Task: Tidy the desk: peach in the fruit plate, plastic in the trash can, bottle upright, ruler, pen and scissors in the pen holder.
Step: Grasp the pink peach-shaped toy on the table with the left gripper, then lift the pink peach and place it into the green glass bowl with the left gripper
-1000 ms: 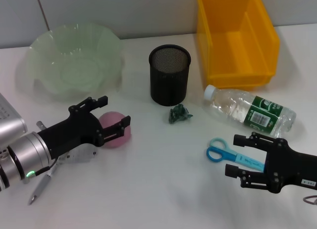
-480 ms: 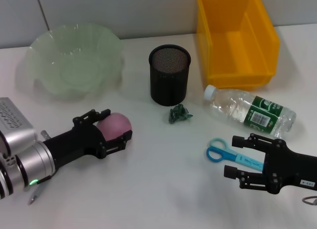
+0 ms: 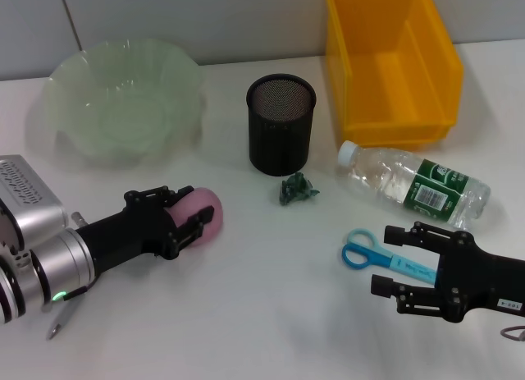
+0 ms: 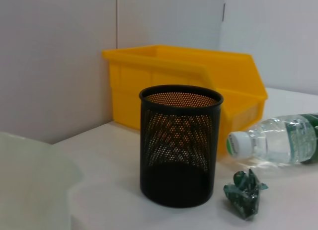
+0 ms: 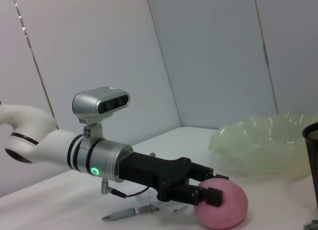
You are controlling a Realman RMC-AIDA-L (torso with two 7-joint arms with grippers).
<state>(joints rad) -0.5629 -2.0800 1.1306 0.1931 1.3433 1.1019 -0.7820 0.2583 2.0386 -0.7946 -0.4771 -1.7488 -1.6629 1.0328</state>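
The pink peach lies on the table in front of the pale green fruit plate. My left gripper is closed around it, also seen in the right wrist view with the peach. My right gripper is open, its fingers either side of the blue scissors. The bottle lies on its side. The green plastic wad sits by the black mesh pen holder. The pen lies under my left arm. The ruler lies by the pen.
A yellow bin stands at the back right, behind the bottle. The left wrist view shows the pen holder, the plastic wad, the bottle's cap end and the bin. The plate shows behind the peach.
My left gripper's fingers have narrowed onto the peach and the arm has moved down. The right gripper has barely moved.
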